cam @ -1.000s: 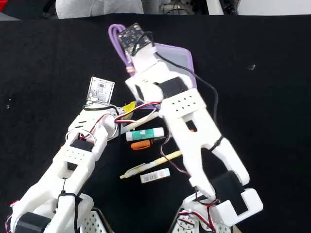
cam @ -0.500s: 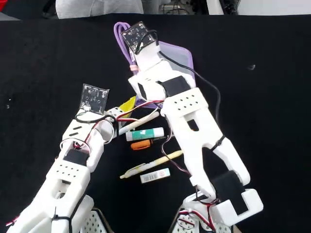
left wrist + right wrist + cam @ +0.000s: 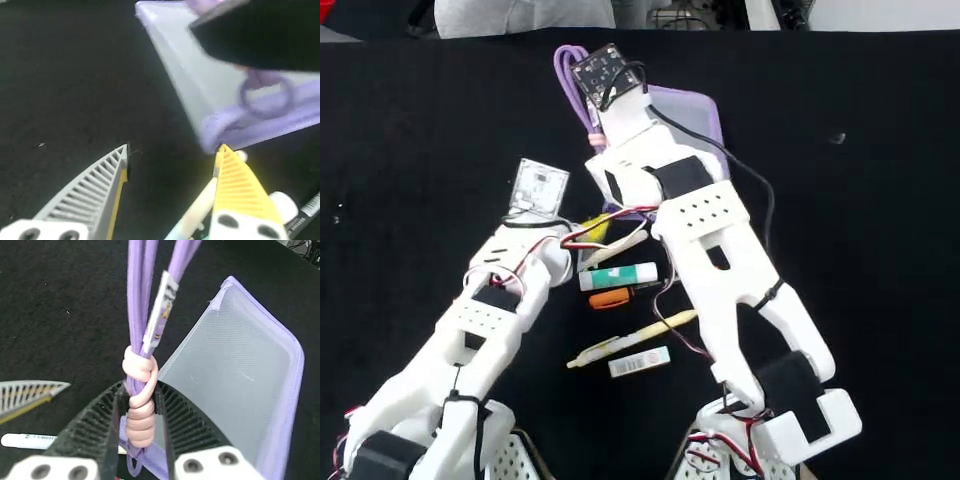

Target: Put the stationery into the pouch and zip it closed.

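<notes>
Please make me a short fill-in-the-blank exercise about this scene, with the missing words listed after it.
1. The right gripper is shut on the pink coiled bead around the ____ cord loop of the translucent mesh pouch.
2. The jaws of the left gripper stand ____.
3. The short marker lying beside the green-and-white glue stick on the black table is ____ in colour.
Missing words: purple; open; orange.
</notes>
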You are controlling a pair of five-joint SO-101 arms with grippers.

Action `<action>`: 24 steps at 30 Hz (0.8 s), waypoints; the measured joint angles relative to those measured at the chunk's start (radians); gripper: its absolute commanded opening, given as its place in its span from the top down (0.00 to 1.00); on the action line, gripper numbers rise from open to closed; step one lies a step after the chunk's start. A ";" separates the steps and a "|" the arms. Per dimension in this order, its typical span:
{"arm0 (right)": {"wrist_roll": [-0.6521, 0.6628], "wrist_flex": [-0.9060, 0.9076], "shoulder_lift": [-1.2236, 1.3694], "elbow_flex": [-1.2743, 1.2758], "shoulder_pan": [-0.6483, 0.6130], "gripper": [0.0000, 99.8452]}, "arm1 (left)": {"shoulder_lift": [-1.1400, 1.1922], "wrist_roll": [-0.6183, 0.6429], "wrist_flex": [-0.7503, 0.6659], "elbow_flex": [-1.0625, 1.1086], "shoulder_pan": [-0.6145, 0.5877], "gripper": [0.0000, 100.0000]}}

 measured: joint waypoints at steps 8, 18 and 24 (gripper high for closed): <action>0.002 0.000 0.000 0.000 -0.002 0.99 | -0.002 -0.002 0.000 0.000 0.003 0.72; 0.002 0.029 0.000 0.000 -0.002 0.99 | 0.005 -0.002 -0.066 -0.003 0.003 0.72; 0.002 0.049 0.000 0.000 0.000 0.99 | 0.126 -0.002 -0.087 -0.071 0.003 0.72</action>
